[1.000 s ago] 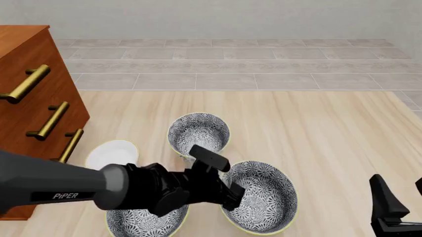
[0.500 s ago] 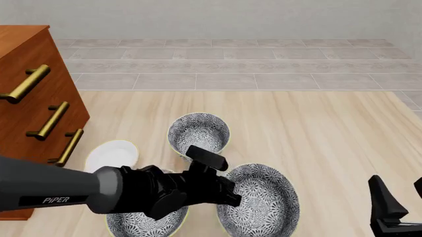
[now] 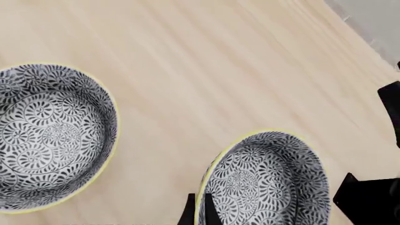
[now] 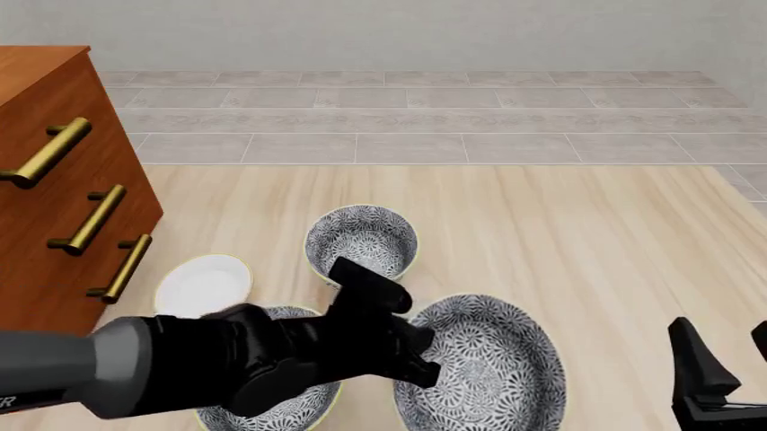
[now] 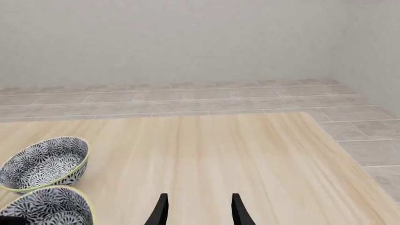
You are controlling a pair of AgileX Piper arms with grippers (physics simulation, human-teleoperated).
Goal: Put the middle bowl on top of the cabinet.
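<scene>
Above pale wood, left fingers (image 4: 414,359) grip the tilted middle bowl (image 4: 480,373).

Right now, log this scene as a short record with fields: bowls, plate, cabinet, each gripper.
held bowl: patterned bowl, its rim pinched by the left gripper, looks lifted off the table
far bowl: on the table, apart from the others
near bowl: mostly hidden under the left arm
plate: small white plate beside the cabinet
cabinet top: nothing visible on the part in view
right gripper: open, holding nothing, off to the right
</scene>
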